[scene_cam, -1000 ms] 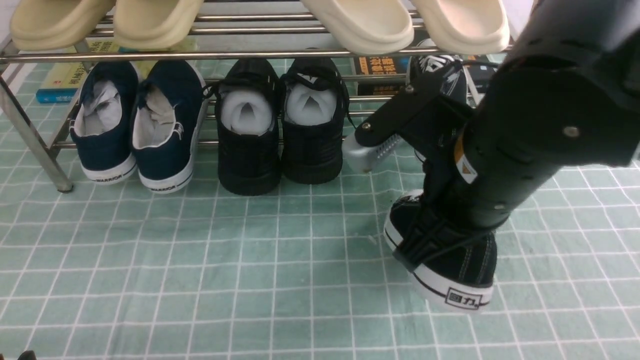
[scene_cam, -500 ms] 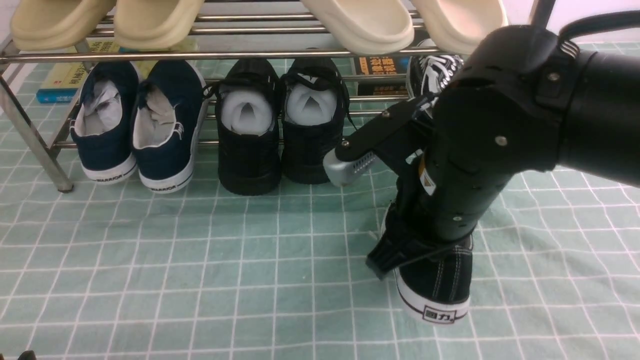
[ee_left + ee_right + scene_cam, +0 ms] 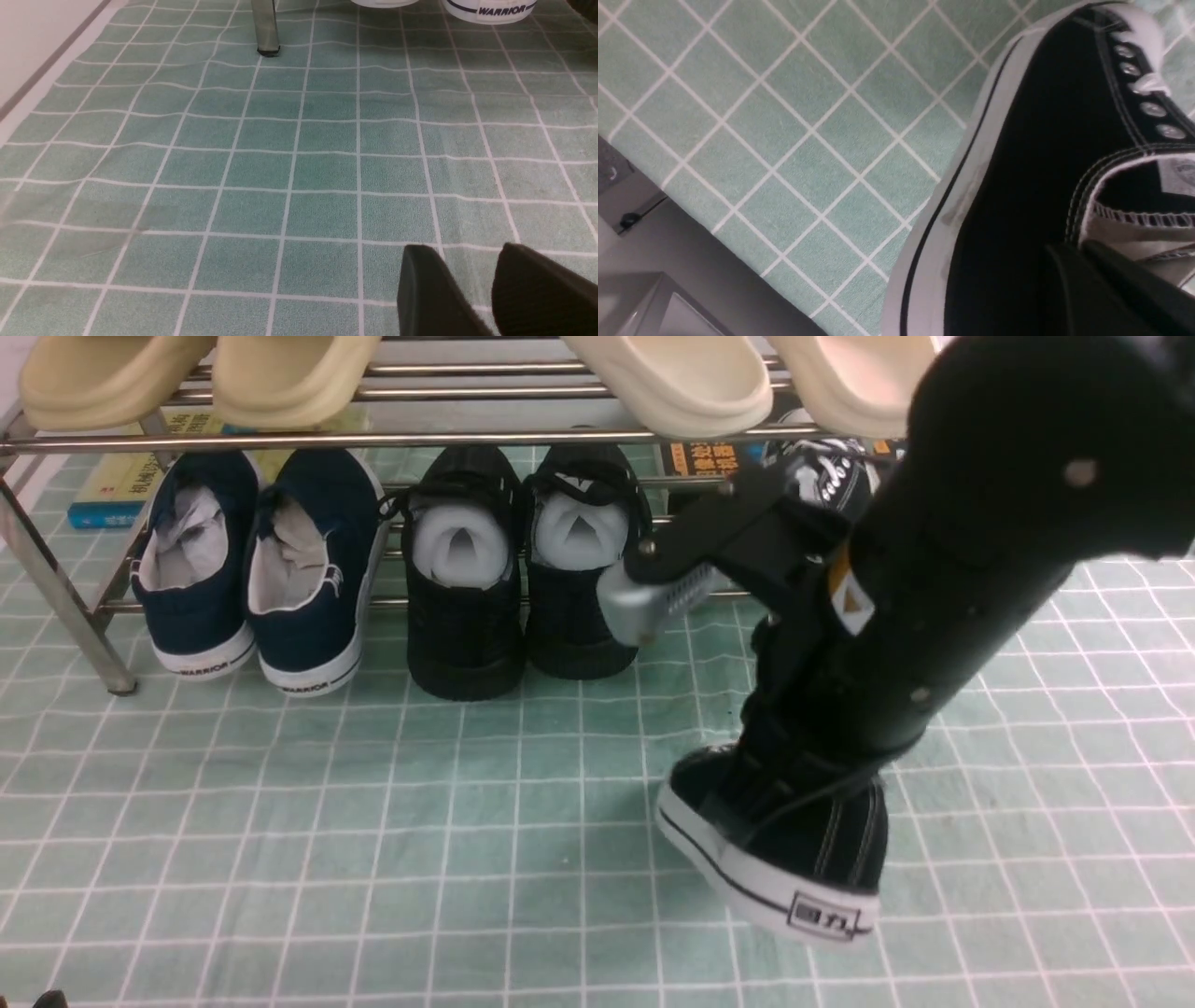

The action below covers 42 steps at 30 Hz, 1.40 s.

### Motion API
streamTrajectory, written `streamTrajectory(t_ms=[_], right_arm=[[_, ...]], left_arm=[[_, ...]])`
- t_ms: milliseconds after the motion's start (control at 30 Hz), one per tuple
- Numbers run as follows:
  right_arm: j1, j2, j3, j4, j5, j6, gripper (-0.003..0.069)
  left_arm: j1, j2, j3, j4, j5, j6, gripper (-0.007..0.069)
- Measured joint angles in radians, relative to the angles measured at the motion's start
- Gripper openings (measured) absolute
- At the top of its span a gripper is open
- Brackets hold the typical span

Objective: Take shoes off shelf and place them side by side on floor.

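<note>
one sneaker (image 3: 780,845) of the pair is off the shelf (image 3: 467,437) and low over the floor (image 3: 373,859), well forward of the rack. it is heel toward me and tilted, and i cannot tell whether the sole has made contact. my right claw (image 3: 1085,268) is clamped on the heel collar, which is pinched between the fingers. the second sneaker (image 3: 831,467) sits on the lower tier, largely hidden behind my right arm.

step in hand, as i judge it: setting down shoe one. the next move calls for levelling the sole, lowering it flat and releasing, with room left beside it for its mate.

materials: soft black canvas with white stitching, metal eyelets, and a smooth white rubber sole band with a thin black line. the collar is likely to flex under grip. the floor is a pale green, faintly wrinkled cloth with a white grid. the shelf is polished tube.

my left claw (image 3: 462,261) is parted, empty and low over the floor. a navy pair (image 3: 252,579) and an all-black pair (image 3: 523,579) share the lower tier, with pale slippers (image 3: 280,373) above.
</note>
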Motion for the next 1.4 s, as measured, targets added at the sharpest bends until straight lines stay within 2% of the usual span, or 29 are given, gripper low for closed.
streamTrajectory(t_ms=[233,567,700,900,1067,1233,1400], right_arm=[[0.0,0.0,-0.022,-0.091,-0.005,-0.005,0.0016],[0.0,0.043,-0.022,-0.103,0.006,-0.005,0.0016],[0.0,0.1,-0.022,-0.078,-0.004,-0.004,0.0018],[0.0,0.153,-0.022,0.081,-0.014,-0.001,0.0022],[0.0,0.176,-0.023,0.146,-0.016,0.0,0.0038],[0.0,0.214,-0.023,0.183,-0.018,0.0,0.0141],[0.0,0.235,-0.024,0.182,-0.024,-0.011,0.0302]], left_arm=[[0.0,0.0,0.0,0.0,0.0,0.0,0.0243],[0.0,0.0,0.0,0.0,0.0,0.0,0.0243],[0.0,0.0,0.0,0.001,0.0,0.0,0.0243],[0.0,0.0,0.0,0.001,0.0,0.0,0.0243],[0.0,0.0,0.0,0.001,0.0,0.0,0.0243],[0.0,0.0,0.0,0.001,0.0,0.0,0.0243],[0.0,0.0,0.0,0.001,0.0,0.0,0.0243]])
